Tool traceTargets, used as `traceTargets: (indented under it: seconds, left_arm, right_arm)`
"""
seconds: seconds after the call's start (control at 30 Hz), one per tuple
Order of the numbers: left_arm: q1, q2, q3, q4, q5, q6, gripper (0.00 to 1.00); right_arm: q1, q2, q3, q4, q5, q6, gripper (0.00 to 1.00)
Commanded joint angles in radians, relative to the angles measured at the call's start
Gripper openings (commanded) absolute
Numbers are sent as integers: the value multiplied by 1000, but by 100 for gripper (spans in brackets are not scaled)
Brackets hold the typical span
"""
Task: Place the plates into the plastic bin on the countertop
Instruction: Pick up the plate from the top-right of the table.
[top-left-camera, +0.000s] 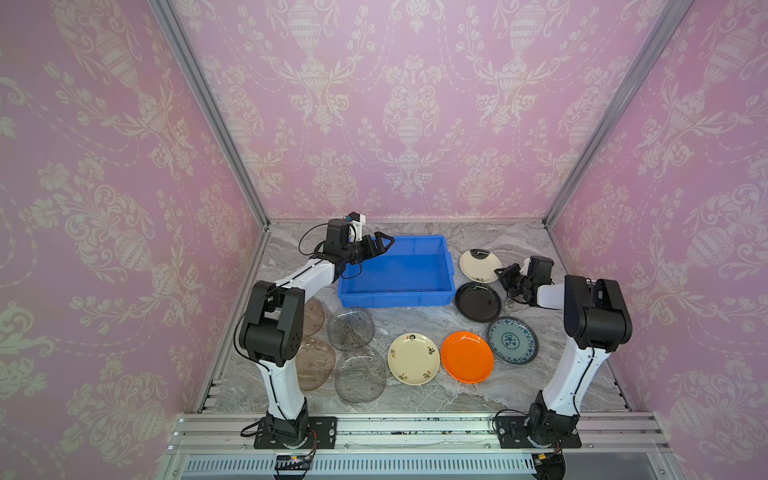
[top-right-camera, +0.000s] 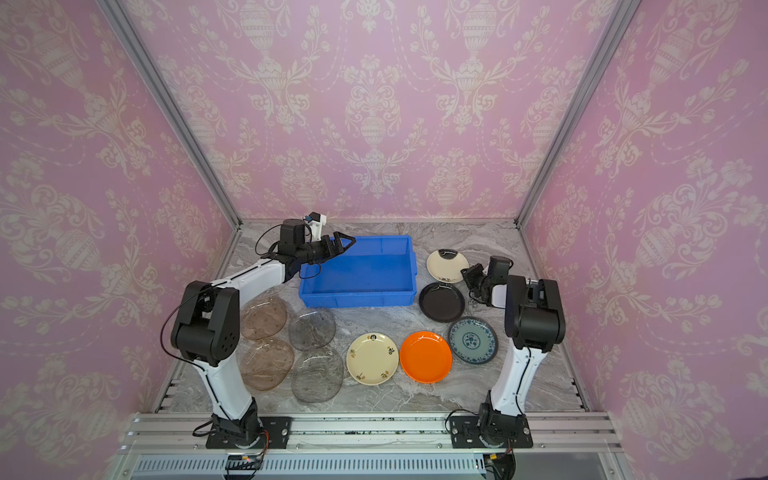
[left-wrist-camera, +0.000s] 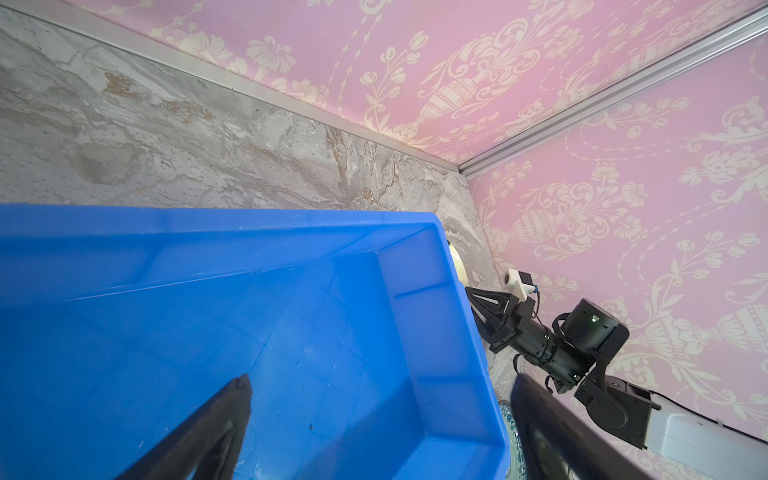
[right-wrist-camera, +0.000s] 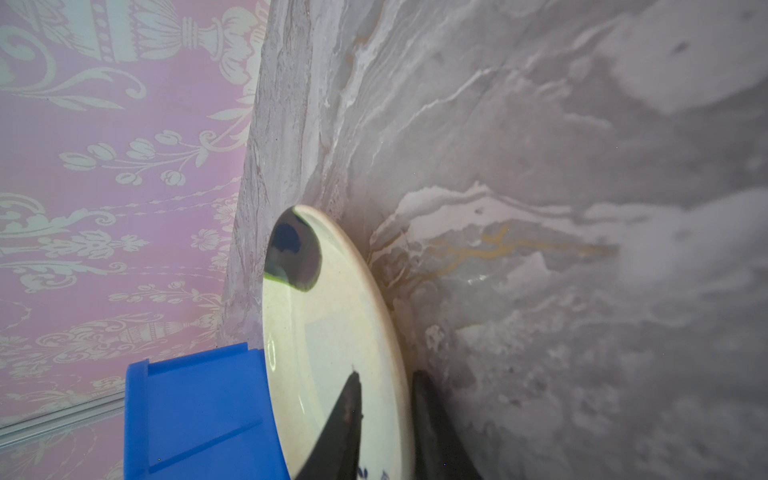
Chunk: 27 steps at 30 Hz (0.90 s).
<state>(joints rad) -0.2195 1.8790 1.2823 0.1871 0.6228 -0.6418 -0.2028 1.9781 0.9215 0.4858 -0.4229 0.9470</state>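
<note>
where the left arm (top-left-camera: 274, 328) crosses, amber plates (top-left-camera: 320, 365) lie half hidden.

Pink wallpaper (top-left-camera: 411, 104) printed with cream urns, flowers and scrolls covers the back wall at twelve o'clock in both top views. The same paper lines the nine o'clock wall (top-left-camera: 83, 208) and the three o'clock wall (top-left-camera: 706, 187). Where the walls meet, two aluminium posts climb the corners: the eleven o'clock post (top-left-camera: 210, 112) and the one o'clock post (top-left-camera: 614, 112). At six o'clock a broad aluminium front rail (top-left-camera: 415, 432) runs across. Just below it lies a slotted grille (top-left-camera: 374, 464), with a small dark board (top-left-camera: 293, 460) and its wires at about seven o'clock. The right wrist view shows the wallpaper and a pale metal strip (right-wrist-camera: 54, 422) blurred.
</note>
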Motion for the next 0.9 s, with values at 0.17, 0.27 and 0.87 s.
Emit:
traceTargets:
  seconds: [0.17, 0.27, 0.87]
  left_arm:
    - [-6, 16, 9, 9, -7, 0, 99]
    - [-6, 16, 15, 3, -5, 6, 99]
    - [-11, -65, 14, -104, -75, 79, 94]
  right_arm:
    - [-4, 16, -3, -17, 24, 9, 13]
    - [-3, 16, -2, -13, 24, 10, 4]
    - [143, -473, 187, -486, 480, -279, 0]
